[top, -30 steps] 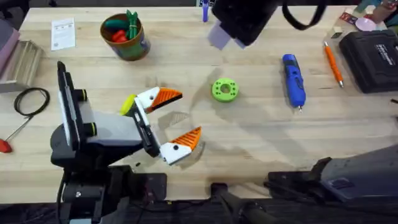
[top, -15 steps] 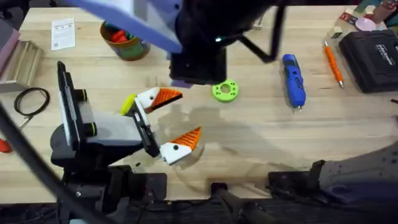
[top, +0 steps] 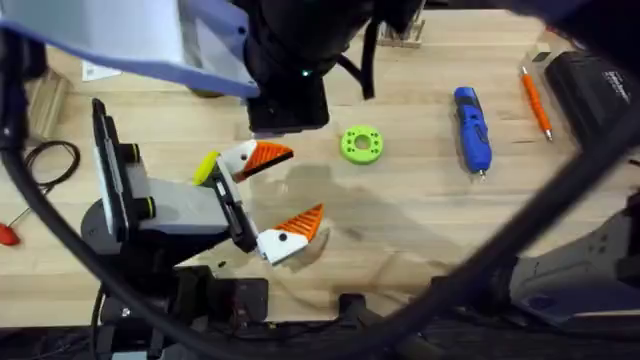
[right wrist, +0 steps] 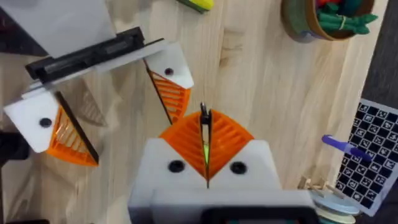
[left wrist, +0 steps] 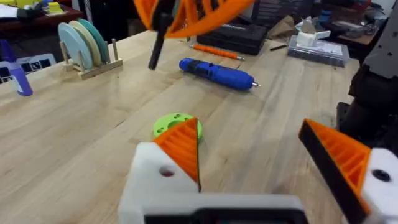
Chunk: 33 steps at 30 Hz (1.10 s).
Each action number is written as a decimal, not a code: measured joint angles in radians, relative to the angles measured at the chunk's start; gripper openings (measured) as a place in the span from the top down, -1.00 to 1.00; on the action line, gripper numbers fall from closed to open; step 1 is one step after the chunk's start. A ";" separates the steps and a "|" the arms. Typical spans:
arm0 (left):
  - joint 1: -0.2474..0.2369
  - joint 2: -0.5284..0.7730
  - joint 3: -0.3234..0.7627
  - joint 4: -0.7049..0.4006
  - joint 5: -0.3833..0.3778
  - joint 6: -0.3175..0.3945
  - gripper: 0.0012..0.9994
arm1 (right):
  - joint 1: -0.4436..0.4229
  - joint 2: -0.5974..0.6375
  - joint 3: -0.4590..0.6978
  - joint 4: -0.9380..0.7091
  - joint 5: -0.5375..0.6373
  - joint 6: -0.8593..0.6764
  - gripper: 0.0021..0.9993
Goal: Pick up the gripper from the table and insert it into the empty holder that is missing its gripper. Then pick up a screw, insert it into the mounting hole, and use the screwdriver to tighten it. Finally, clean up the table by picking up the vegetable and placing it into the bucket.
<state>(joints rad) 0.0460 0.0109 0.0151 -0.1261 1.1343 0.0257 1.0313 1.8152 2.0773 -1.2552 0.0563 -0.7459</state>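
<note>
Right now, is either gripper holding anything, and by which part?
The right gripper pinches a thin dark rod near one end; what it is cannot be told. The left gripper is open, empty.

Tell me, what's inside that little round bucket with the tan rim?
In the right wrist view, the bucket holds toy vegetables: dark green pieces and something red poke above the rim. Its walls hide whatever lies deeper. From overhead, the right arm passes in front of it.

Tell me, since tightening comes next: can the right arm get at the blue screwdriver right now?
Likely yes. The screwdriver lies alone on bare table at the right, nothing against it. The right gripper hangs above the left gripper, jaws shut, so it must cross over and open first.
</note>
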 joint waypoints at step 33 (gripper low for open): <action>0.000 0.000 0.000 0.000 0.000 0.000 -0.97 | 0.028 0.039 0.000 -0.009 -0.058 -0.047 0.99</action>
<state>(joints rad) 0.0460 0.0109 0.0151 -0.1261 1.1343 0.0257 1.0592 1.8545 2.0773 -1.2640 -0.0017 -0.7933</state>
